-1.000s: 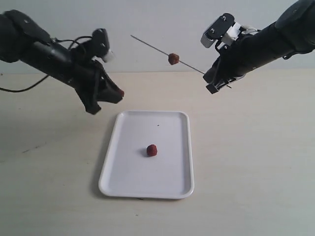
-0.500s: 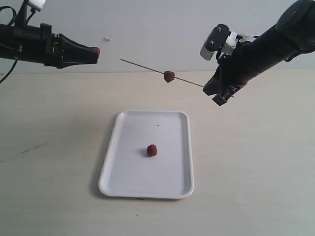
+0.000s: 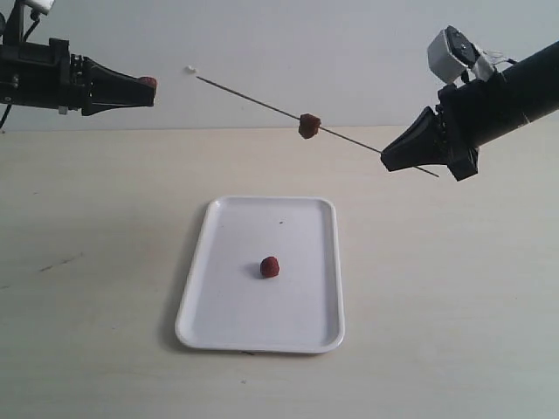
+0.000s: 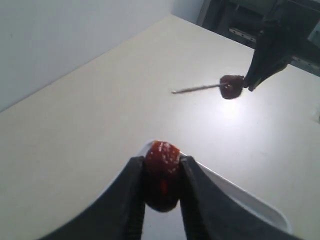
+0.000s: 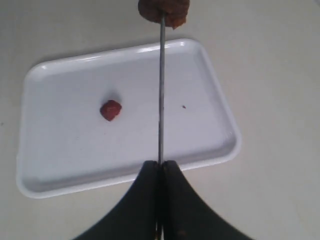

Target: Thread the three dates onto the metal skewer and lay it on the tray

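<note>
My right gripper (image 3: 386,161) is shut on the metal skewer (image 3: 253,99), which slants up to the left in the air above the table. One date (image 3: 308,125) is threaded at about the rod's middle; it also shows in the right wrist view as a date (image 5: 164,11) on the skewer (image 5: 161,95). My left gripper (image 3: 150,85) hovers at the upper left, shut on a second date (image 4: 161,175), level with the rod's free tip and apart from it. The third date (image 3: 270,266) lies on the white tray (image 3: 218,323).
The tray (image 5: 55,177) sits mid-table on a pale beige tabletop (image 3: 454,297). A light grey wall (image 3: 349,44) rises behind. Dark equipment (image 4: 240,20) shows beyond the table's far edge in the left wrist view.
My right gripper has drawn back to the right and turned, raising the skewer's free tip. My left gripper rose from near the tray to the upper left, then shifted slightly left, still holding its date.
</note>
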You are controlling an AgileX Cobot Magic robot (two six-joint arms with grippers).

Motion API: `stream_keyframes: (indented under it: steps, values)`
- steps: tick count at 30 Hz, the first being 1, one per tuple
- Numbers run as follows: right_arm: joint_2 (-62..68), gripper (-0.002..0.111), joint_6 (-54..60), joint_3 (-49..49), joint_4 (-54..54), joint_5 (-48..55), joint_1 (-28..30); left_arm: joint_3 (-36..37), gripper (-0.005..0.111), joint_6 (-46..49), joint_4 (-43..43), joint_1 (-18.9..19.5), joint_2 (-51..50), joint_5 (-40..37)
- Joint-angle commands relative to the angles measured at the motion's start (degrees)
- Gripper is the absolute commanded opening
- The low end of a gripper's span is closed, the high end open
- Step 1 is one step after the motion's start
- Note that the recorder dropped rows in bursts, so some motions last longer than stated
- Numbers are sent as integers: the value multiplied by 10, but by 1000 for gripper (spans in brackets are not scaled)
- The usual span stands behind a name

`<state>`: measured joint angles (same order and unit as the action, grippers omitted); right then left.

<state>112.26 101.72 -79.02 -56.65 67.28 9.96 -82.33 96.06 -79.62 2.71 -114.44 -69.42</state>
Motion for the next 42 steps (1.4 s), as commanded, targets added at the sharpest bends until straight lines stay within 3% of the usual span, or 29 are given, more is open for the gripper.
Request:
stream_keyframes:
  steps: [1,8,15,42]
  values:
    - [15,0,67,-3,-8,27,1,1,25,-6,-13,1,4,-5]
    - [30,0,70,-3,-30,27,1,1,25,-36,-14,-2,4,-5]
    - [30,0,72,-3,-30,27,1,1,25,-34,-15,-40,4,-5]
    - [30,0,72,-3,-19,27,1,1,25,-38,-30,-40,4,-5]
